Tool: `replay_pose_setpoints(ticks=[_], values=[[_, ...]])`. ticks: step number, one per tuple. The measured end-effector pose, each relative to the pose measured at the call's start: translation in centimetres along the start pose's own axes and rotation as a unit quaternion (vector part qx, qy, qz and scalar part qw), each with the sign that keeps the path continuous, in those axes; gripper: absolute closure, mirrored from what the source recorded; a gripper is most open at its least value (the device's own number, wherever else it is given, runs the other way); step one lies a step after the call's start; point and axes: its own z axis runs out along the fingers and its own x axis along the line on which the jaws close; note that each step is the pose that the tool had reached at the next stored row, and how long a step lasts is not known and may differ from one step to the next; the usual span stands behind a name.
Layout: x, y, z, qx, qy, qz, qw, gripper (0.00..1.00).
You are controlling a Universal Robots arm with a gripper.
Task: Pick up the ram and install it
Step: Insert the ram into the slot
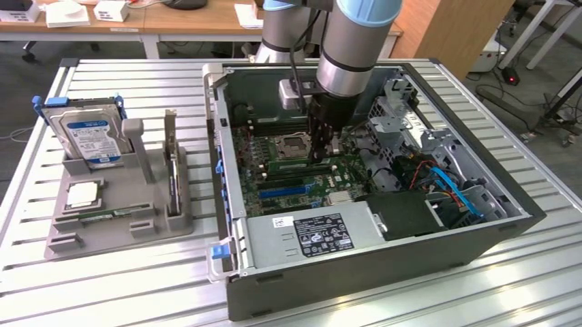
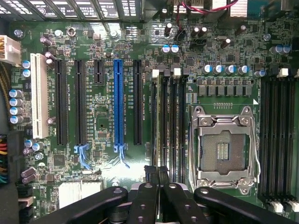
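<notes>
Two black fingers (image 2: 150,179) of my gripper (image 1: 320,158) (image 2: 157,173) are pinched almost together, with only a slit between them. In line with that slit stands the ram (image 1: 289,164) (image 2: 159,121), a long thin green circuit-board stick seen edge-on, so I am clenched on it. It stands on its long edge at one of the black memory slots (image 2: 174,121) just beside the silver square processor socket (image 2: 224,149), on the side toward the long blue expansion slot (image 2: 118,107). From the exterior view it shows as a pale green strip running out from my fingertips toward that view's left; whether it is pressed fully home I cannot tell. Around it lies the green motherboard (image 1: 272,146) inside an open dark grey computer case (image 1: 364,279), with a boxy grey labelled power supply (image 1: 309,235) at the near side. The case rests on a table of silver metal slats (image 1: 136,286). Toward the exterior view's left, apart from the case, a grey plastic holder (image 1: 118,235) carries a silver hard drive with a blue label (image 1: 89,136) leaning upright, a dark expansion card (image 1: 172,167) standing on edge, and a thin green strip (image 1: 100,217) lying flat. Behind the table stands a pale wooden desk (image 1: 182,20) with small white boxes (image 1: 111,10) on it.
</notes>
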Motion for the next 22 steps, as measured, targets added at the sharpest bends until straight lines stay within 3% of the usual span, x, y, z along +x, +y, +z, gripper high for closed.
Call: replay_pose_setpoints(ticks=[22], values=[[0.02,0.13,0.37,0.0,0.0,0.0,1.0,0.89]])
